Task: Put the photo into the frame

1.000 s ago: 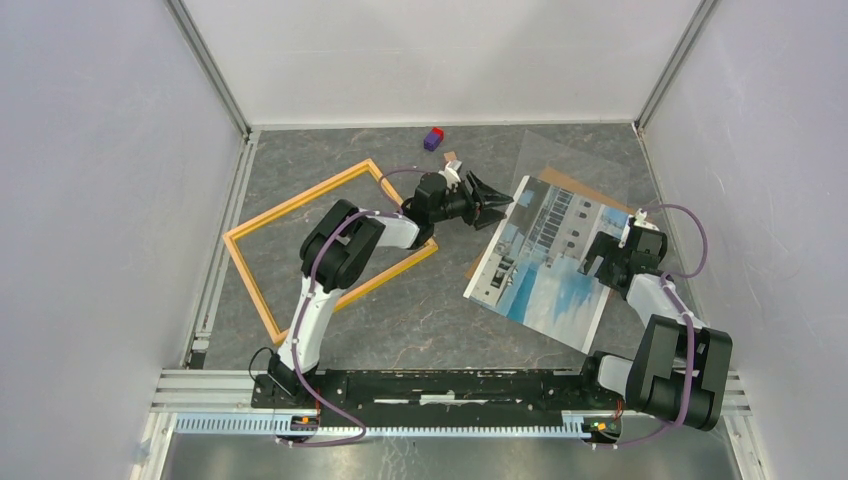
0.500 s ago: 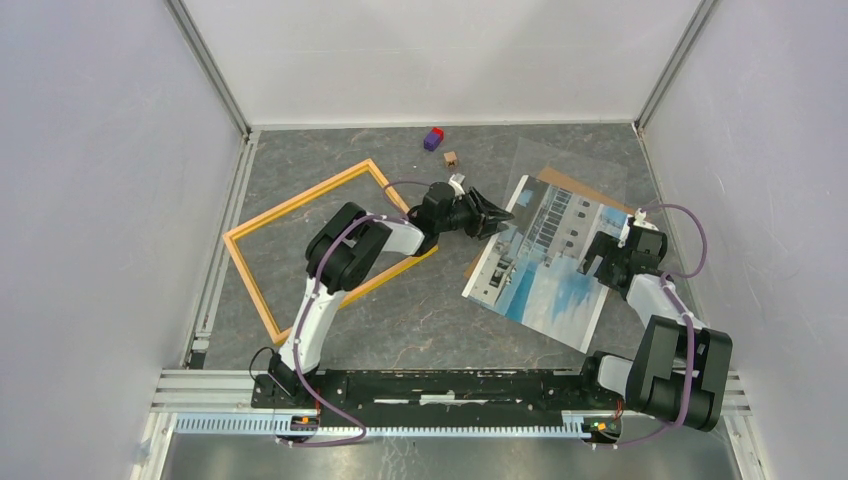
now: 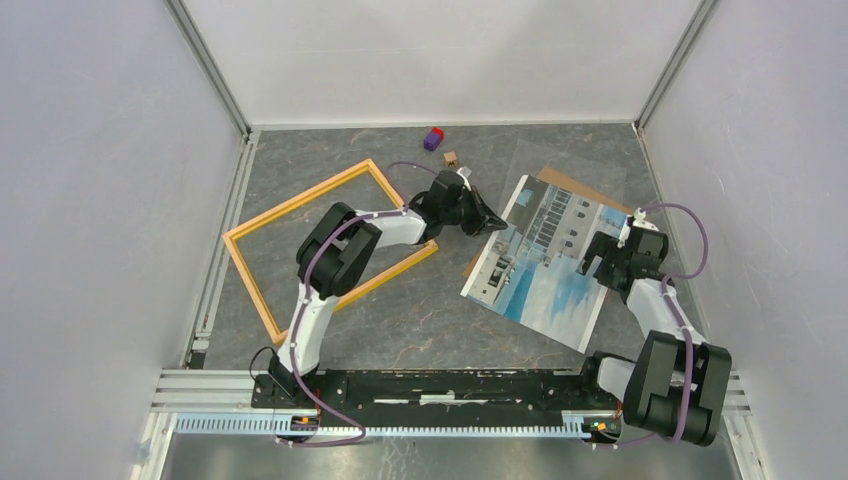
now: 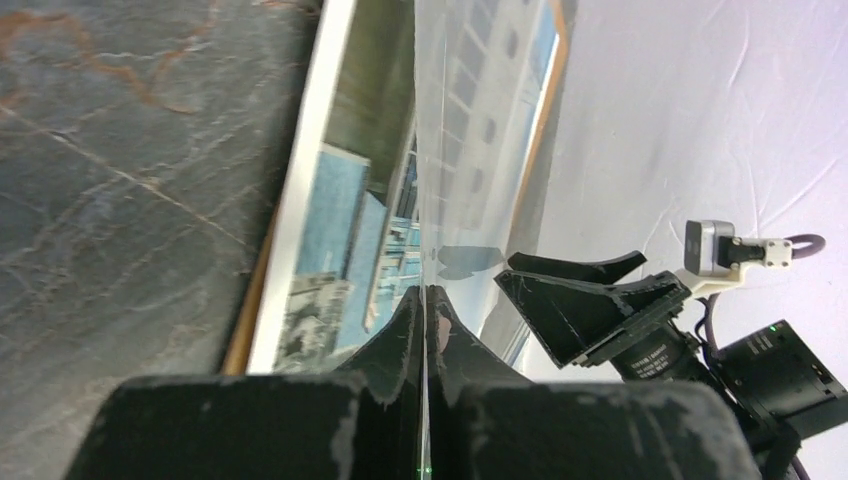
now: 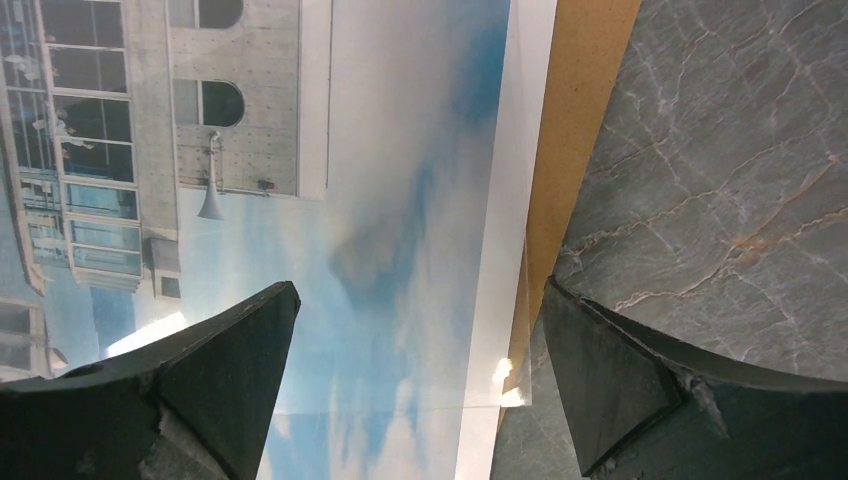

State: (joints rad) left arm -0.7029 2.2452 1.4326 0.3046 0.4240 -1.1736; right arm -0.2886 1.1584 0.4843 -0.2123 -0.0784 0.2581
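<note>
The photo point(image 3: 545, 265) lies face up on a brown backing board point(image 3: 575, 187) at the right of the table. A clear sheet point(image 3: 565, 155) lies over it, and its near edge rises off the print. My left gripper point(image 3: 497, 222) is at the photo's left edge. In the left wrist view this gripper point(image 4: 425, 295) is shut on the thin clear sheet point(image 4: 470, 150), with the photo point(image 4: 350, 200) lying beside it. My right gripper point(image 3: 597, 258) stands open over the photo's right edge. Its jaws point(image 5: 420, 290) straddle the photo's white border point(image 5: 400, 150) and the board point(image 5: 575, 150). The orange-yellow frame point(image 3: 300, 205) lies at left.
A purple and red block point(image 3: 433, 138) and a small brown cube point(image 3: 451, 158) sit near the back wall. White walls close in the table on three sides. A metal rail runs along the left edge.
My left gripper's jaws have gone from open to shut at the photo's left edge, pinching the clear sheet. The right arm has barely moved.
</note>
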